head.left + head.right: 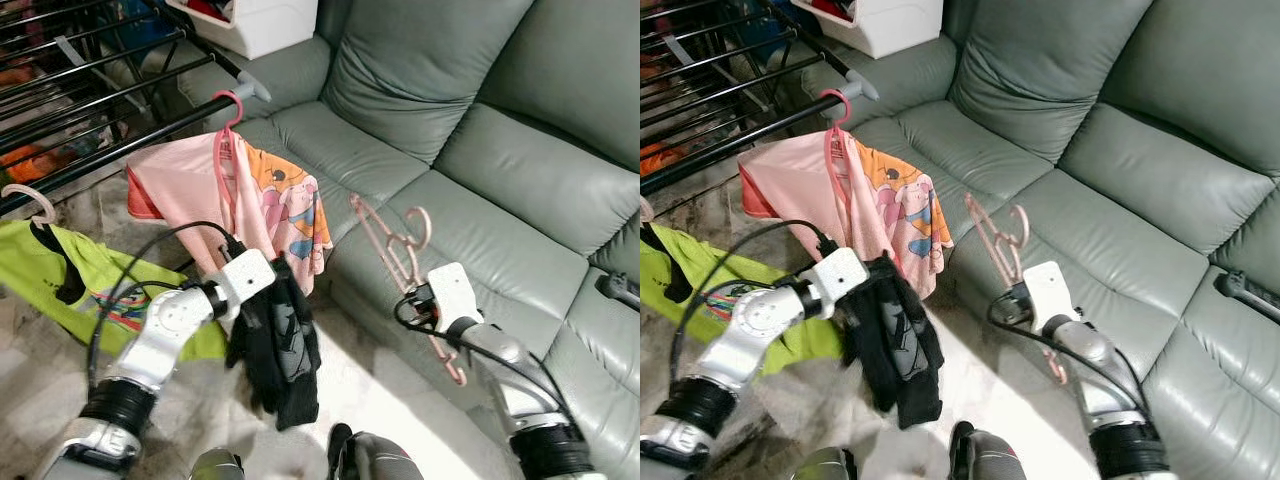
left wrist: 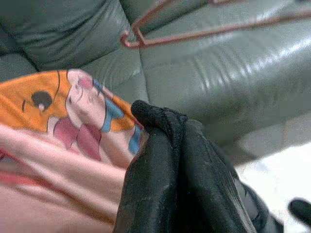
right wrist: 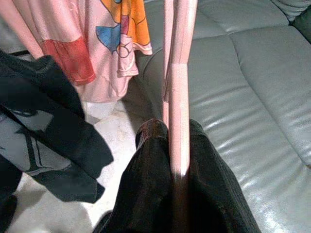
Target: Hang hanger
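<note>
My right gripper (image 1: 432, 305) is clamped on the pink hanger (image 1: 400, 255), its hook pointing up; the drying-rack bar (image 1: 110, 140) lies well off to my left; my left gripper (image 2: 170, 145) pinches a black garment (image 1: 275, 345).

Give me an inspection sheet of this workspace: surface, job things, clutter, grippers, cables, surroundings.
Surface: pale floor, sunlit patch.
Job's things: empty pink hanger in right gripper; black garment in left gripper.
Clutter: green shirt hanging low.
Grippers: both shut on their loads.
Cables: black cable looped on the left arm.
Surroundings: grey-green sofa; black drying rack carrying a pink cartoon shirt.
</note>
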Robot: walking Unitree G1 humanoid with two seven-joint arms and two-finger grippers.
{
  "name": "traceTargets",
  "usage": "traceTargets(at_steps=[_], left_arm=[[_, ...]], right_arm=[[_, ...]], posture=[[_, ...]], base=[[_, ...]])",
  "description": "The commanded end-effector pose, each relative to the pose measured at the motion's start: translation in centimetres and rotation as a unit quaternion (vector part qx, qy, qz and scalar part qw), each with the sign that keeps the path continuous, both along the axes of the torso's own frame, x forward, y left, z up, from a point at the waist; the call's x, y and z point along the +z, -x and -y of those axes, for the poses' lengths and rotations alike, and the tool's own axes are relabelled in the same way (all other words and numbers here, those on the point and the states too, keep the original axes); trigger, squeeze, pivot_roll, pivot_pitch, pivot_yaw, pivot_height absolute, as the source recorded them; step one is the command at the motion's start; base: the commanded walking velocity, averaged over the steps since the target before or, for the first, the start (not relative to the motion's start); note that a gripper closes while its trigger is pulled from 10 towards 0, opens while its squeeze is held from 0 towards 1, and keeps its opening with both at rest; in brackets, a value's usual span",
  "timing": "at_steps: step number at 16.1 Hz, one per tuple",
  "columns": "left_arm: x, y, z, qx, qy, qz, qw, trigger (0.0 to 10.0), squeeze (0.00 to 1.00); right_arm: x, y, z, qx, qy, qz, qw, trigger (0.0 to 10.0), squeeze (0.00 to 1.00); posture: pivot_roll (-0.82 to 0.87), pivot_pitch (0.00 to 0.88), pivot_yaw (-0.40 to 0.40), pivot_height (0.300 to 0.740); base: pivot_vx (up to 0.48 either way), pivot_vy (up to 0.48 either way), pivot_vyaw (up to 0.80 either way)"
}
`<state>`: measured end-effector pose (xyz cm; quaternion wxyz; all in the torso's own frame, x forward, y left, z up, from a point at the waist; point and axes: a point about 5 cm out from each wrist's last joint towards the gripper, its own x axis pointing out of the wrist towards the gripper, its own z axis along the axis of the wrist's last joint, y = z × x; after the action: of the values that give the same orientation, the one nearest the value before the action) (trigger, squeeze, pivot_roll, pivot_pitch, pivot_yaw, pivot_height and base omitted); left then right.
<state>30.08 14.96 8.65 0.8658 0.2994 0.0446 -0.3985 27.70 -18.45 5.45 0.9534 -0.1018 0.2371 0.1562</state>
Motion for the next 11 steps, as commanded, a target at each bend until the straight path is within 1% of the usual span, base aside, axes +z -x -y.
traceTargets(at_steps=[1, 3, 6, 9, 11], left_arm=[[0.4, 0.1, 0.1, -0.009, -0.006, 0.013, 1.000, 10.0, 0.00], [0.5, -0.1, -0.2, 0.007, 0.000, 0.008, 1.000, 10.0, 0.00], [0.7, 0.2, 0.5, 0.008, 0.029, 0.000, 1.000, 10.0, 0.00], [0.3, 0.5, 0.7, 0.004, 0.029, -0.011, 1.000, 10.0, 0.00], [0.3, 0.6, 0.7, 0.004, 0.028, -0.015, 0.999, 10.0, 0.00]], right_arm=[[0.5, -0.3, 0.3, 0.003, -0.003, 0.001, 1.000, 10.0, 0.00], [0.5, -0.4, 0.5, 0.003, 0.000, 0.000, 1.000, 10.0, 0.00], [0.0, 0.0, -0.3, 0.014, -0.003, -0.007, 1.000, 10.0, 0.00], [-0.1, 0.1, -0.6, 0.020, -0.005, -0.010, 1.000, 10.0, 0.00], [-0.1, 0.1, -0.5, 0.018, -0.004, -0.010, 1.000, 10.0, 0.00]], posture=[[-0.05, 0.113, -0.041, 0.740], [-0.05, 0.113, -0.041, 0.740], [-0.04, 0.115, -0.041, 0.740], [-0.04, 0.115, -0.044, 0.740], [-0.04, 0.115, -0.044, 0.740]], base=[[0.000, 0.000, 0.00], [0.000, 0.000, 0.00], [0.000, 0.000, 0.00], [0.000, 0.000, 0.00], [-0.262, 0.000, 0.00]])
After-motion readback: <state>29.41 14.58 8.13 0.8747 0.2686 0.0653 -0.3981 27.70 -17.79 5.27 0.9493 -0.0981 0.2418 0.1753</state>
